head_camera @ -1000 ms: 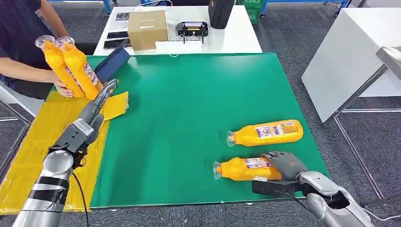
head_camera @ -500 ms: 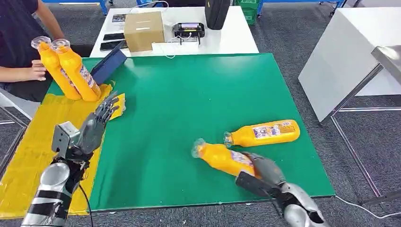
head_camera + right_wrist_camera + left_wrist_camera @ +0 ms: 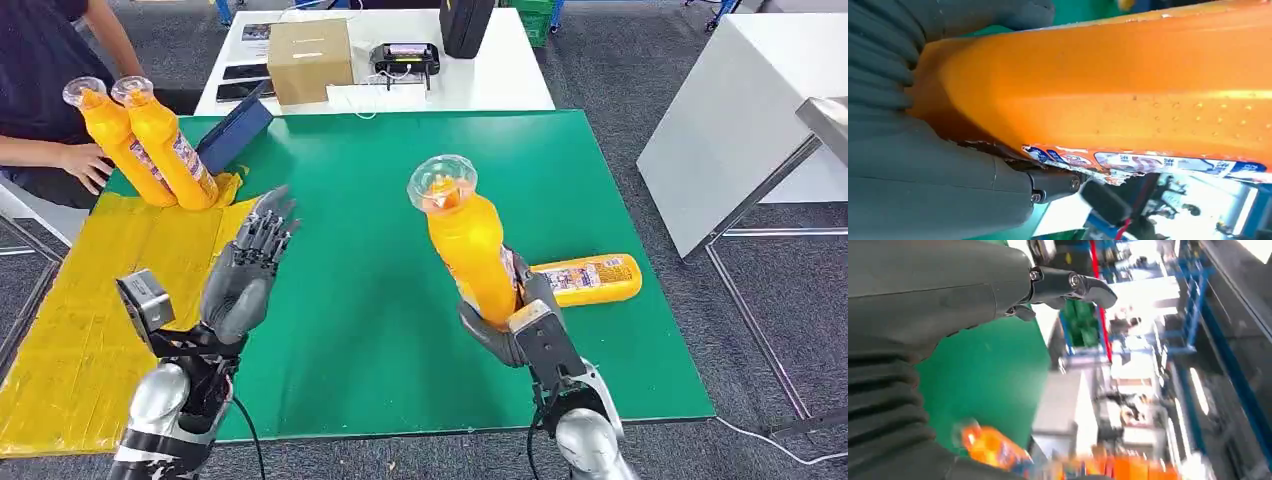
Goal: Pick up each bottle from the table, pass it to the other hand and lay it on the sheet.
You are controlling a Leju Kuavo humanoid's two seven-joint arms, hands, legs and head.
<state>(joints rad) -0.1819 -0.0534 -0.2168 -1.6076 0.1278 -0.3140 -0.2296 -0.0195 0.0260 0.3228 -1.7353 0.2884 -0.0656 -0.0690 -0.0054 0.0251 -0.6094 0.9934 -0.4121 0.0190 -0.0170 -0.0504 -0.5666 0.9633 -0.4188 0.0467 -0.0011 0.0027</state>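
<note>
right hand gripping raised bottle (base hidden), left hand spread

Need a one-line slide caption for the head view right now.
Right hand lifts an orange bottle upright toward the open left hand.

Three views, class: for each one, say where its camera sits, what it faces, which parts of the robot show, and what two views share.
Head view: high on the body, looking down at the green table; shows both arms, the open left hand and the right hand.
Left wrist view: behind the left hand, facing across the table.
Right wrist view: behind the right hand, against its held bottle.
Shared: head and right wrist views both show that bottle.
</note>
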